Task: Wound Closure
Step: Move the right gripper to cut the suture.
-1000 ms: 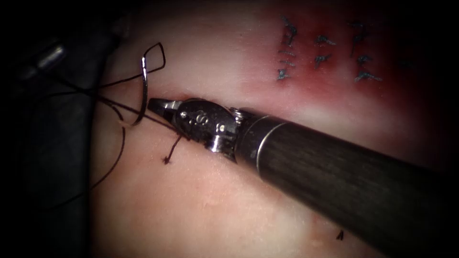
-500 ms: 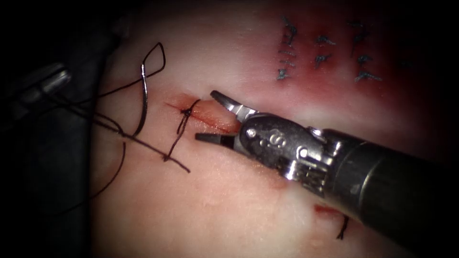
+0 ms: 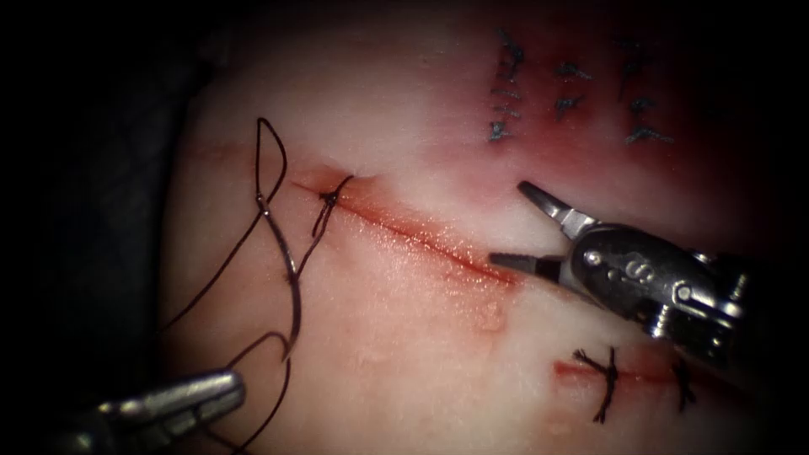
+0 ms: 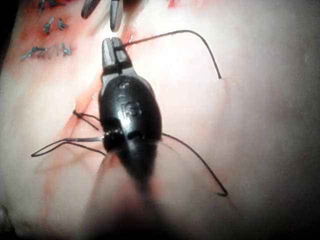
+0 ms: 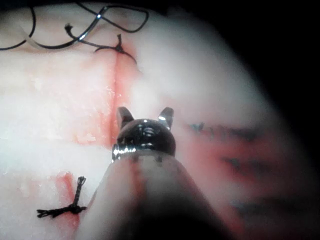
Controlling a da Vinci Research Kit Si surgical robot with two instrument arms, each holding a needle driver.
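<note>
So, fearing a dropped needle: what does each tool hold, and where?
Left tool grips thread at its jaw tips; right tool, open, holds nothing. Needle lies unheld left of the cut.

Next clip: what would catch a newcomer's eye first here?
The red cut running across the pale tissue, with one dark stitch at its left end. The right gripper hangs open and empty at the cut's right end. Left of the cut, the curved needle lies amid loose thread, with the left gripper below it.
</note>
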